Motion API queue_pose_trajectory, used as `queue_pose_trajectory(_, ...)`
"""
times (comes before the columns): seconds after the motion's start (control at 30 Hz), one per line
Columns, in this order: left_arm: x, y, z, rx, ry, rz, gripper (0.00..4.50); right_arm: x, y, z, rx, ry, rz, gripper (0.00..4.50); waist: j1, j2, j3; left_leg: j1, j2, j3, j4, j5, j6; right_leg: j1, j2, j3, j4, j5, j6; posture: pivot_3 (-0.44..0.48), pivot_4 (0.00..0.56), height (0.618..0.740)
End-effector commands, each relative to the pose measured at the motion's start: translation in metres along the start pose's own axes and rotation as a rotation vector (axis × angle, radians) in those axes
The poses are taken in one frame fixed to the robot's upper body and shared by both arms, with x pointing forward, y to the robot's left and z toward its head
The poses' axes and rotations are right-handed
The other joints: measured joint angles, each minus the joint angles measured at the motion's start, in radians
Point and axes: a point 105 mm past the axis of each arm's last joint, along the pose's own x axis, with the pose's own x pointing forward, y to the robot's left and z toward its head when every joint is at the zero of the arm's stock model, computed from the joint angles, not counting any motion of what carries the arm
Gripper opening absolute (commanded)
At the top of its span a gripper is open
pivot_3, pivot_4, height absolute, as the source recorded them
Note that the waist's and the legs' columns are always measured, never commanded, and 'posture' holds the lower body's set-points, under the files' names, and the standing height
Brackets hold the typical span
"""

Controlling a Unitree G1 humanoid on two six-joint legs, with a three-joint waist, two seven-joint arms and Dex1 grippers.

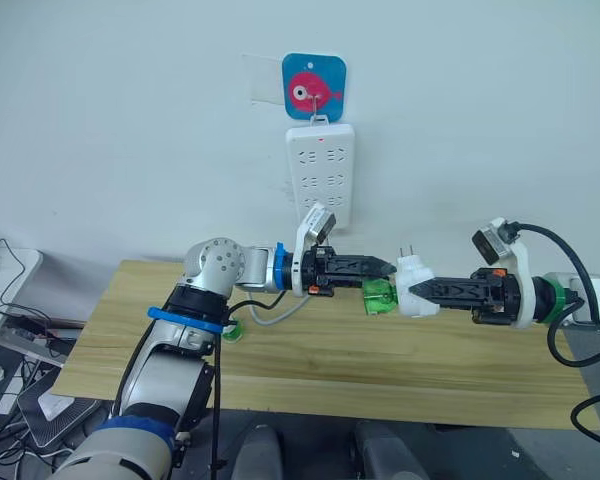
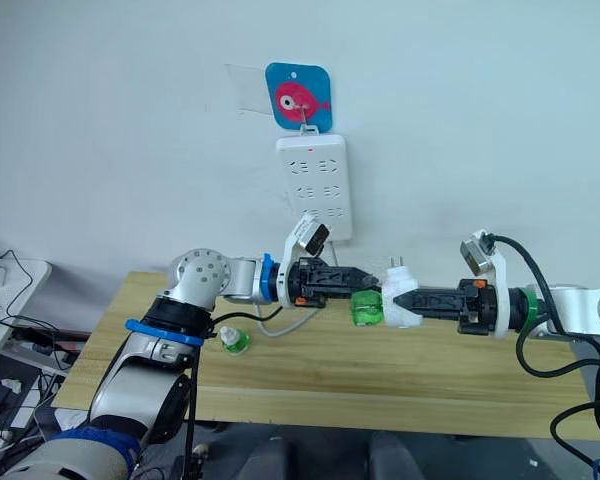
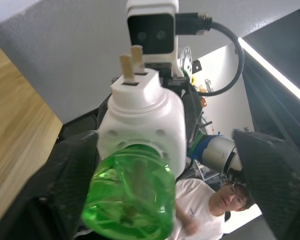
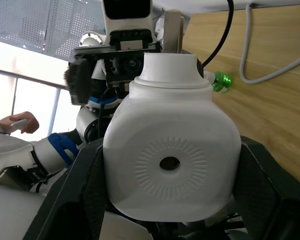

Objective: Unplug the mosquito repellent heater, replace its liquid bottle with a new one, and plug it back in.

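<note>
Holding the mosquito repellent heater [image 1: 416,287] clamped in our right gripper [image 1: 432,292] above the table [image 1: 310,355], we spread our left gripper [image 3: 170,190] around its liquid bottle [image 1: 379,297]: light, smooth, likely slippery plastic, best pinched across its sides.

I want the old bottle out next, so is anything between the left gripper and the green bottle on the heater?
Nothing visible. The left gripper is right at the liquid bottle, fingers open on either side, while the right gripper holds the mosquito repellent heater in the air above the table.
</note>
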Motion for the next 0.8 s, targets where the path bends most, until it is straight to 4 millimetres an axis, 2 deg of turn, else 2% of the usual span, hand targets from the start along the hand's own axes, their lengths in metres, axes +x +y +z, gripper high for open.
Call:
queue_pose_trajectory(0.03, -0.005, -0.001, 0.005, 0.08, -0.03, 0.029, 4.49, -0.002, 0.01, 0.006, -0.021, -0.031, 0.038, 2.98, -0.001, 0.0, 0.0, 0.0, 0.0, 0.0, 0.0, 0.0, 0.0, 0.0, 0.0, 0.0, 0.0, 0.0, 0.0, 0.031, 0.159, 0.74)
queue_pose_trajectory(0.13, -0.016, 0.0, 0.009, 0.267, -0.03, 0.098, 4.49, -0.007, 0.01, 0.01, -0.006, -0.064, 0.035, 2.98, -0.001, 0.0, 0.0, 0.001, 0.0, 0.001, 0.0, 0.0, 0.0, 0.0, 0.0, 0.001, 0.0, 0.0, 0.0, 0.031, 0.159, 0.74)
queue_pose_trajectory(0.23, -0.029, -0.007, 0.008, 0.582, 0.02, 0.14, 4.49, -0.017, 0.008, 0.02, 0.026, -0.133, 0.037, 2.98, -0.001, 0.0, 0.0, 0.001, 0.0, 0.002, -0.001, 0.0, 0.0, -0.001, 0.0, 0.002, 0.0, 0.0, 0.0, 0.039, 0.157, 0.74)
queue_pose_trajectory(0.4, -0.03, -0.021, 0.003, 1.191, 0.053, 0.12, 4.49, -0.026, 0.005, 0.029, 0.057, -0.194, 0.044, 2.98, 0.01, 0.0, 0.0, 0.001, 0.0, 0.006, -0.001, 0.001, -0.002, 0.0, -0.002, 0.005, -0.002, 0.0, 0.0, 0.055, 0.154, 0.74)
queue_pose_trajectory(0.5, -0.027, -0.017, -0.004, 1.634, 0.11, 0.131, 4.49, -0.025, 0.004, 0.031, 0.068, -0.198, 0.045, 2.98, 0.022, 0.0, 0.0, 0.001, -0.001, 0.008, -0.001, 0.0, 0.0, 0.0, -0.002, 0.006, -0.003, 0.001, -0.001, 0.06, 0.154, 0.74)
queue_pose_trajectory(0.57, -0.024, -0.01, -0.007, 1.85, 0.128, 0.137, 4.49, -0.022, 0.004, 0.031, 0.066, -0.194, 0.056, 2.98, 0.029, 0.0, 0.0, 0.001, -0.001, 0.008, -0.001, 0.0, 0.0, 0.0, -0.002, 0.006, -0.003, 0.001, -0.001, 0.063, 0.151, 0.74)
queue_pose_trajectory(0.67, -0.021, -0.002, -0.007, 2.034, 0.14, 0.145, 4.49, -0.019, 0.007, 0.031, 0.063, -0.182, 0.073, 2.98, 0.031, 0.0, 0.0, 0.001, -0.001, 0.008, -0.001, 0.0, 0.0, 0.0, -0.002, 0.006, -0.003, 0.002, -0.001, 0.067, 0.15, 0.74)
queue_pose_trajectory(0.8, -0.007, -0.005, 0.007, 2.19, 0.041, 0.155, 4.49, -0.013, 0.012, 0.03, 0.046, -0.156, 0.097, 2.98, 0.037, 0.0, 0.0, 0.0, -0.001, 0.008, -0.001, -0.001, 0.001, 0.0, -0.002, 0.006, -0.003, 0.002, -0.001, 0.064, 0.146, 0.74)
